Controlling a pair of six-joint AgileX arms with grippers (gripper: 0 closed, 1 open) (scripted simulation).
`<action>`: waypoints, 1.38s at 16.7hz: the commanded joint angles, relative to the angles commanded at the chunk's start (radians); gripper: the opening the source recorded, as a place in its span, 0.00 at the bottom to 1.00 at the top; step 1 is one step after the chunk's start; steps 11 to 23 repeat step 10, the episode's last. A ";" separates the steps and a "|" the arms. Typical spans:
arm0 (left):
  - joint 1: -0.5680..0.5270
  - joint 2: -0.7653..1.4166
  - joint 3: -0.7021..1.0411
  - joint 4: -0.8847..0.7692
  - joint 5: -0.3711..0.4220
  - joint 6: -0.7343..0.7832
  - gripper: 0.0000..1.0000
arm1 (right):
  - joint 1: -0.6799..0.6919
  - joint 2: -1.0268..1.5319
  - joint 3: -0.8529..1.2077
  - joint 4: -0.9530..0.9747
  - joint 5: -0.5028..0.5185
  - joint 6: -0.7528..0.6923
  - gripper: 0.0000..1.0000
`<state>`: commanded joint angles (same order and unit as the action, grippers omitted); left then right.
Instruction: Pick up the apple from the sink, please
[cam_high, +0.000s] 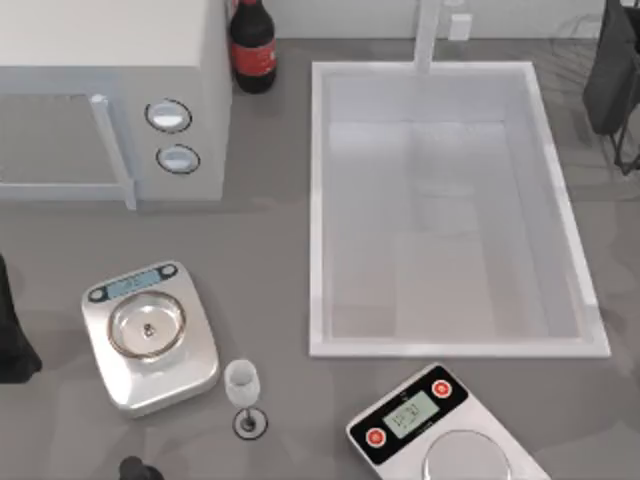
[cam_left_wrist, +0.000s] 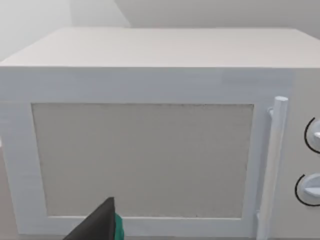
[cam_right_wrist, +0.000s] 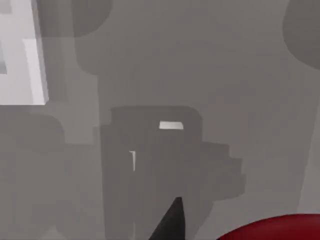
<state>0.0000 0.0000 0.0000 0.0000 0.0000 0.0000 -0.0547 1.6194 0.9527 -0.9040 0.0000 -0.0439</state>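
Grey table (cam_high: 280, 290), sink (cam_high: 316, 200) basin bare, apple (cam_right_wrist: 272, 228) cut off by rt wrist frame edge

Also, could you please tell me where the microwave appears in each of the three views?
Top view: the microwave sits in the upper left corner, beside the dark bottle.
Left wrist view: the microwave faces the camera, door shut.
Right wrist view: this camera looks at the grey table instead.
Shared landmark: the white door handle, with two knobs beside it.
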 joint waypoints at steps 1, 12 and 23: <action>0.000 0.000 0.000 0.000 0.000 0.000 1.00 | 0.000 0.000 0.000 0.000 0.000 0.000 0.75; 0.000 0.000 0.000 0.000 0.000 0.000 1.00 | 0.000 0.000 0.000 0.000 0.000 0.000 1.00; 0.000 0.000 0.000 0.000 0.000 0.000 1.00 | 0.000 0.000 0.000 0.000 0.000 0.000 1.00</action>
